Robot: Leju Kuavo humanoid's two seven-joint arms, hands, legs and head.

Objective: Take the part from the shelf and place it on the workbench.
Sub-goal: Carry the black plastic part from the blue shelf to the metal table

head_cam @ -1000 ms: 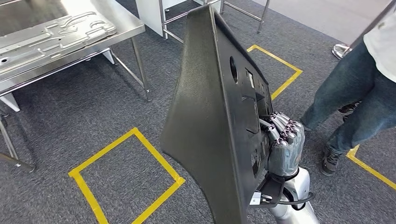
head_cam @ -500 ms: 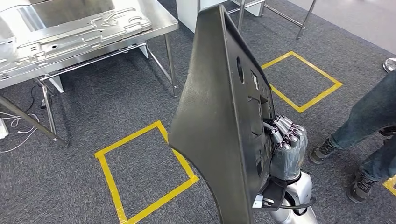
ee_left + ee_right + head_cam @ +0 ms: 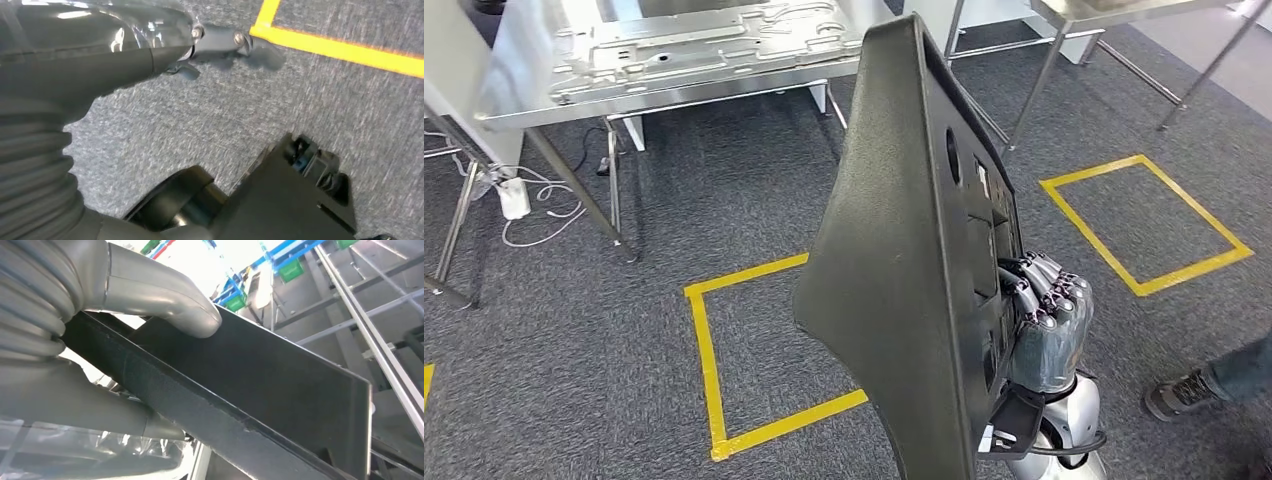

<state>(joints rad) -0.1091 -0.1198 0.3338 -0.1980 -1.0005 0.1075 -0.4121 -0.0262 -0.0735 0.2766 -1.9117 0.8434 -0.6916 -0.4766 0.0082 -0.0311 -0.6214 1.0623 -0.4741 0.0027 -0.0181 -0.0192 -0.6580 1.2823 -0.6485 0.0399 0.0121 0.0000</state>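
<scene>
A large black plastic panel [image 3: 894, 260] stands upright on its edge in front of me, held by my right hand [image 3: 1044, 330], whose fingers curl over its ribbed inner side. In the right wrist view the thumb [image 3: 165, 305] presses on the panel [image 3: 260, 385] and the fingers clamp it from the other side. The steel workbench [image 3: 674, 100] stands ahead at the upper left, with a stamped metal sheet [image 3: 704, 45] lying on it. My left hand [image 3: 215, 40] hangs over the grey carpet with a finger stretched out and nothing in it.
Yellow tape squares [image 3: 709, 360] [image 3: 1144, 220] mark the carpet. Cables and a white plug block [image 3: 514, 195] lie under the workbench's left end. Legs of another steel table [image 3: 1034, 90] stand at the upper right. A person's shoe [image 3: 1189, 393] is at the right edge.
The camera has turned, so the workbench now sits nearer the middle and the person has slid almost out at the right. The panel stays in my right hand's grip.
</scene>
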